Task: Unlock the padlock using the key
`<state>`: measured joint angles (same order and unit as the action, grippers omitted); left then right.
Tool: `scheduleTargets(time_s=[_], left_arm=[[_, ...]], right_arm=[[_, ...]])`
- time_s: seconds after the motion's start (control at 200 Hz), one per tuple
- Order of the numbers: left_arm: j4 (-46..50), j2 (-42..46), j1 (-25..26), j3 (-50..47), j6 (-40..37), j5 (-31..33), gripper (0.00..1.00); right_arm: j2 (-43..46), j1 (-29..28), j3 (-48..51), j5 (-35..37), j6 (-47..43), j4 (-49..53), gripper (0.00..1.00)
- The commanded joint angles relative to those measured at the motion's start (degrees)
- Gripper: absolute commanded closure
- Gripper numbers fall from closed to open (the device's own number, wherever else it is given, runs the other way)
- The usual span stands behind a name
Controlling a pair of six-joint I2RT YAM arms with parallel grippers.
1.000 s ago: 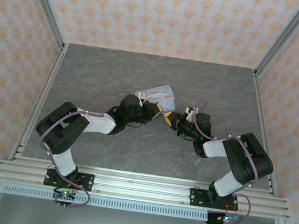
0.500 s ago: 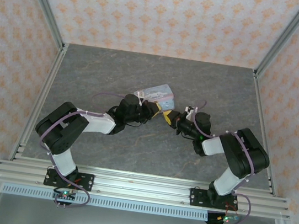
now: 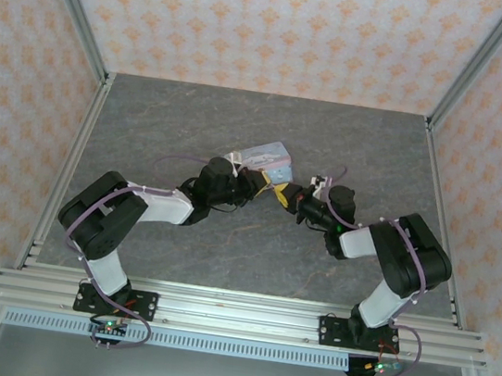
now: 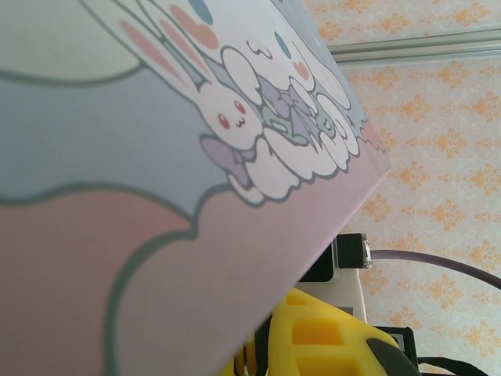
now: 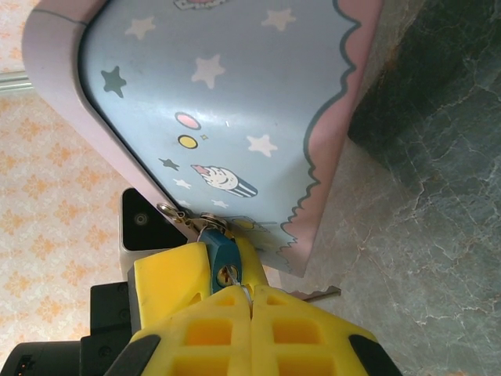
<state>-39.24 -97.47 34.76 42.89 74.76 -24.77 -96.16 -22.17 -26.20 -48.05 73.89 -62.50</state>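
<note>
Right tool (image 5: 250, 291) is shut just under the padlock (image 5: 220, 254) on the tin (image 5: 235, 117) (left tool (image 3: 265, 186) seems clamped on that padlock). Grey sliver beside its tip may be the key (image 5: 322, 294); feed it straight into the keyhole (image 5: 227, 274).

— Where is the padlock (image 5: 219, 254)?
— Hanging off the small hasp on the pale blue tin (image 5: 235, 102), with yellow pads (image 5: 168, 274) on both sides of it.
— And the right hand (image 5: 250, 296)?
— Closed, with its fingertips pressed together right at the padlock's keyhole end. Grey worktop (image 5: 423, 235) shows beside the tin.
</note>
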Motion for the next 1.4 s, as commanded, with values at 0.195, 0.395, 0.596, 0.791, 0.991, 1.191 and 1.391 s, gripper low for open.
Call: scheduleTargets(time_s=[0.195,0.395,0.596,0.791,0.991,1.191,1.391], left_arm=[[-4.3,3.0,2.5,0.0,0.4,-8.4,1.00],[-5.6,3.0,2.5,-0.1,1.8,-8.2,1.00],[-7.9,2.3,2.5,-0.1,3.8,-8.0,1.00],[-11.4,1.1,2.5,-0.3,6.8,-7.8,1.00],[-12.1,1.3,2.5,-0.3,7.7,-7.6,1.00],[-12.3,1.4,2.5,-0.3,7.9,-7.8,1.00],[-13.0,1.4,2.5,-0.5,8.3,-7.7,1.00]], right_arm=[[0.1,-0.2,-4.3,-2.5,-5.8,1.5,1.00],[-0.2,-0.2,-4.3,-3.5,-6.5,1.4,1.00],[-0.1,-0.2,-4.5,-4.8,-6.3,0.2,1.00],[-0.3,-0.2,-4.2,-4.8,-6.6,0.1,1.00],[-0.3,-0.2,-4.4,-4.1,-6.5,0.3,1.00],[-0.4,-0.2,-5.3,-3.7,-6.4,0.6,1.00],[-1.1,-0.2,-6.8,-4.7,-6.2,0.6,1.00]])
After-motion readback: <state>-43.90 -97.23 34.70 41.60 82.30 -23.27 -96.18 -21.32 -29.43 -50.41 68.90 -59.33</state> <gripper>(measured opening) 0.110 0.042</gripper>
